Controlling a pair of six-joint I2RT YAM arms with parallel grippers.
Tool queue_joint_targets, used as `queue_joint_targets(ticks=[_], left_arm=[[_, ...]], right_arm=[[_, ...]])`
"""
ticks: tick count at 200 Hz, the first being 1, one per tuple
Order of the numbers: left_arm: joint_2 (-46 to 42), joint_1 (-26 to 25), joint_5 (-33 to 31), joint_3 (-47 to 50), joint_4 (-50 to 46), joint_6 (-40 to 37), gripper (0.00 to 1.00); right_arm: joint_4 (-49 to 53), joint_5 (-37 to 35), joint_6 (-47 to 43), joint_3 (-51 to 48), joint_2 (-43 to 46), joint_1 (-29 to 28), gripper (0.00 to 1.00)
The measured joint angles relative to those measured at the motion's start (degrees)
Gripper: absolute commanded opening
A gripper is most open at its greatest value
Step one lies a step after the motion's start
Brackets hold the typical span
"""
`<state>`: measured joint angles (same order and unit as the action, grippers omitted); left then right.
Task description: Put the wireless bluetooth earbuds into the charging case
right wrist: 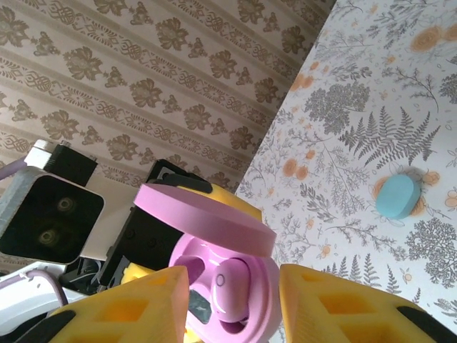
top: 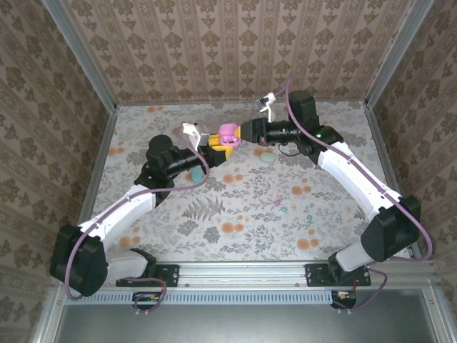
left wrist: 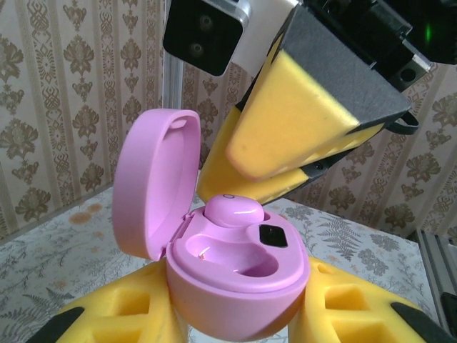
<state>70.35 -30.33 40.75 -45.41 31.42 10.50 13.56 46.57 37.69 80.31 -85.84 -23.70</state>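
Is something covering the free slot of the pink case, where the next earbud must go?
Nothing visible does. The lid stands open, the free slot is bare, and the pink earbud fills its neighbour.

1. I see walls on three sides, papered beige with a brown damask motif.
2. Grey metal posts stand at the back corners.
3. The surface wears a pale cloth printed with grey ferns and orange blossoms.
4. A slotted metal rail runs along its near edge.
5. The light looks soft and even.
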Motion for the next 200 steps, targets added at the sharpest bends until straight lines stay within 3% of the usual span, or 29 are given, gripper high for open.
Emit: queue_joint_targets(ticks=[92,131,161,200], left_arm=[[0.0,0.0,-1.0,0.0,0.3,-0.3,0.28],[0.0,0.0,-2.3,0.0,0.4,-0.6,0.27],[-0.4,0.0,-3.0,0.0,0.3,-0.7,0.27],[-0.6,0.0,-3.3,0.0,0.3,-0.7,0.28]], right_arm=[[0.9,-2.6,0.9,-4.7,8.4,3.6,0.43],[9.4,-14.6,0.4,-10.1,12.8,6.4,0.41],[19.6,-24.0,-0.5,-13.9,8.8,7.2,0.42],[26.6,-27.7,-1.6,-19.0,-1.4,6.1,0.45]])
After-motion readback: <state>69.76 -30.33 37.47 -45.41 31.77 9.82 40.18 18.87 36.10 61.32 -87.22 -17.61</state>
